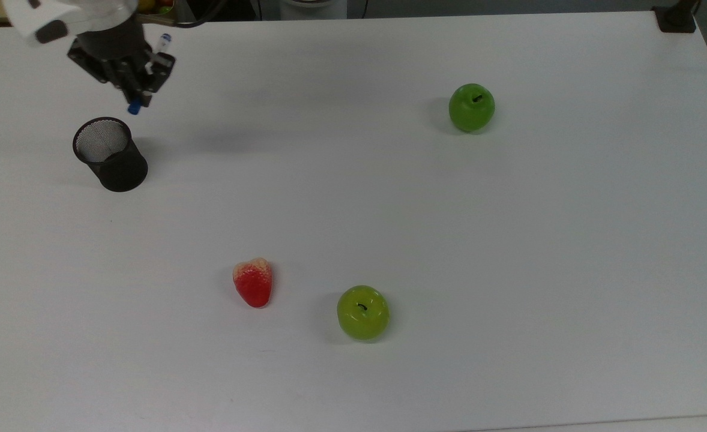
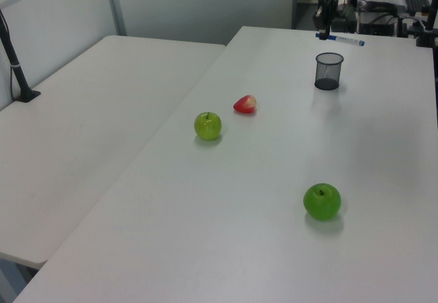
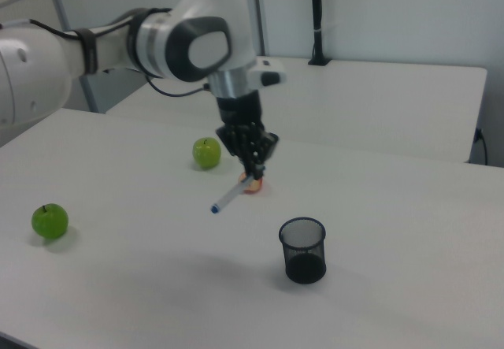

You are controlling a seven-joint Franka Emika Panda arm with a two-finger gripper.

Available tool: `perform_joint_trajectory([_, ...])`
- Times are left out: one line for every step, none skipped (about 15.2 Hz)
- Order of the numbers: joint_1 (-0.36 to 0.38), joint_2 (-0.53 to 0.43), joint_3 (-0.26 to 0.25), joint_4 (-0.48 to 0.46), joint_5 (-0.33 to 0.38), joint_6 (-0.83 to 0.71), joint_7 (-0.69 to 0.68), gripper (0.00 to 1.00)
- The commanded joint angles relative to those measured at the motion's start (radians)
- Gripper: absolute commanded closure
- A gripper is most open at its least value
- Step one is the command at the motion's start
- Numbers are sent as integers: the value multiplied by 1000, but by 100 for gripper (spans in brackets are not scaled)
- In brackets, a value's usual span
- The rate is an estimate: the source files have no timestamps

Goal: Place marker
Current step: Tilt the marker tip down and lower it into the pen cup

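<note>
- The step in hand looks like the carry: the gripper [image 1: 139, 90] is up in the air, well above the white table [image 1: 509, 252], with the marker [image 3: 234, 194] pinched between its fingers.
- In the right view the marker juts out from the claw at a slant, its blue end pointing down and toward the right view's left; in the left view it lies close to level.
- The marker is not yet at the black mesh cup [image 1: 110, 154], the likely place for it, though the task names no target. In the top view the blue tip sits just past the cup's rim, toward the top view's upper right; how high it hangs over the cup is hard to judge from above.
- The cup stands upright and looks empty.
- The next move probably calls for two things: bringing the marker over the cup's mouth, and tipping it nearer to upright so that one end goes in first. Held slanted as it is, it may catch on the rim or knock the light cup over.
- Count: one marker, one mesh cup, two green apples (one [image 1: 472, 107] toward the top view's upper right, one [image 1: 363, 312] lower in the middle) and one red strawberry [image 1: 253, 282] beside the lower apple.
- Both apples and the strawberry lie well apart from the cup.
</note>
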Motion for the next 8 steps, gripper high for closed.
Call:
perform_joint_trajectory([-45,18,1,13,20,53,-35,90])
perform_joint_trajectory([-49,18,1,11,20,66,-37,90])
perform_joint_trajectory([-54,20,1,11,21,89,-37,90])
perform_joint_trajectory([-62,20,1,8,27,117,-37,90])
perform_joint_trajectory([-66,20,1,5,30,147,-38,90])
perform_joint_trajectory([-69,20,1,3,30,177,-37,90])
perform_joint_trajectory([-74,20,1,-6,30,206,-38,90])
perform_joint_trajectory([-81,20,1,-10,30,244,-38,90])
